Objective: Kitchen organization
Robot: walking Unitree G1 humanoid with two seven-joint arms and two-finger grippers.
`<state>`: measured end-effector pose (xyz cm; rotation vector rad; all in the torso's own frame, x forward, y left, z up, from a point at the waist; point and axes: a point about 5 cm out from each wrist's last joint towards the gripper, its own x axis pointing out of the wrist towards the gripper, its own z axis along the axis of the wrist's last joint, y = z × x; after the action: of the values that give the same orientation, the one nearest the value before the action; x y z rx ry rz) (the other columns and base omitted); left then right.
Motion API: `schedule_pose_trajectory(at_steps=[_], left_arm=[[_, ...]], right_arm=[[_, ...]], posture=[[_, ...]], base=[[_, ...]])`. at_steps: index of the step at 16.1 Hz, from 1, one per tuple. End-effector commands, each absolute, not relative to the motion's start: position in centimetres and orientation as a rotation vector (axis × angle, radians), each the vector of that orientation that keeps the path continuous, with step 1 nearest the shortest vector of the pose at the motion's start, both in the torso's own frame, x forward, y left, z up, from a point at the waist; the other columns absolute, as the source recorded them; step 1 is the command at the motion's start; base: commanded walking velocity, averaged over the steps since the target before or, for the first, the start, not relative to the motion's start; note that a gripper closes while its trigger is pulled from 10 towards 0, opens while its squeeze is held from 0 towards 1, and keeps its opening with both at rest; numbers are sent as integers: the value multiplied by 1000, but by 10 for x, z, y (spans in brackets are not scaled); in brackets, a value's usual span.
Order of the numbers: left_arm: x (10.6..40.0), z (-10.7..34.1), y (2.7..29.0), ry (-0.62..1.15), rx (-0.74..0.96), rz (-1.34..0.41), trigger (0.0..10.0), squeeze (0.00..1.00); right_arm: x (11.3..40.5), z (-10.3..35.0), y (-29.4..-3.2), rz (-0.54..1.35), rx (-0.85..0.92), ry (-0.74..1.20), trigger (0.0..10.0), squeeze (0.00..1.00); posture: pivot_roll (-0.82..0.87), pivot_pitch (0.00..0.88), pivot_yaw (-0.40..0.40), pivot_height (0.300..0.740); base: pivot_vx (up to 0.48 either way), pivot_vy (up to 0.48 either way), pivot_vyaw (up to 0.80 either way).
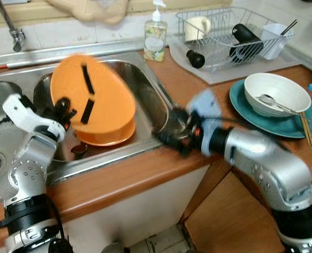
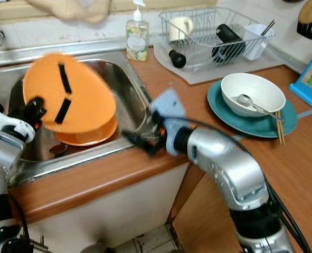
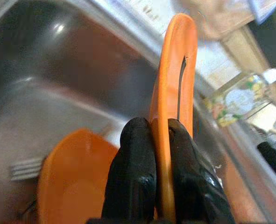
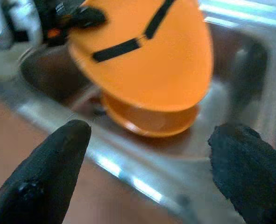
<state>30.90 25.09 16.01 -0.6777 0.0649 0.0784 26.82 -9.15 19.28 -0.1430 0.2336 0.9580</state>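
Left wrist view: the left gripper [image 3: 160,140] pinches the round orange plastic plate [image 1: 91,94] above the steel sink [image 1: 145,79]. The right gripper's [image 4: 147,163] fingers gape wide beside the sink rim.

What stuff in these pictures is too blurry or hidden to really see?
- Right gripper: smeared by motion in both eye views, beside a blurred blue patch.
- Orange dish in the sink: mostly covered by the orange plate that the left gripper pinches.
- Items in the dish rack: partly hidden by its wires.
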Motion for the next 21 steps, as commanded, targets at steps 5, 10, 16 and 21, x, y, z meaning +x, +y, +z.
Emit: schedule_pose_trajectory(at_steps=[5, 10, 16, 21], left_arm=[[324, 156, 236, 163, -659, 21, 4157, 0], [346, 145, 220, 352, -611, -24, 10000, 0], [352, 134, 208, 464, -573, -85, 10000, 1000], [351, 132, 215, 451, -533, -60, 10000, 1000]], right_arm=[[265, 194, -91, 992, -192, 217, 10000, 0], [265, 192, -93, 991, -218, 227, 10000, 0], [268, 192, -95, 964, -235, 226, 10000, 0], [274, 189, -100, 904, -245, 238, 10000, 0]], posture=[[-116, 0, -8, 740], [-128, 0, 2, 740], [-140, 0, 10, 740], [-144, 0, 7, 740]], base=[[0, 0, 0], [0, 0, 0], [0, 0, 0], [0, 0, 0]])
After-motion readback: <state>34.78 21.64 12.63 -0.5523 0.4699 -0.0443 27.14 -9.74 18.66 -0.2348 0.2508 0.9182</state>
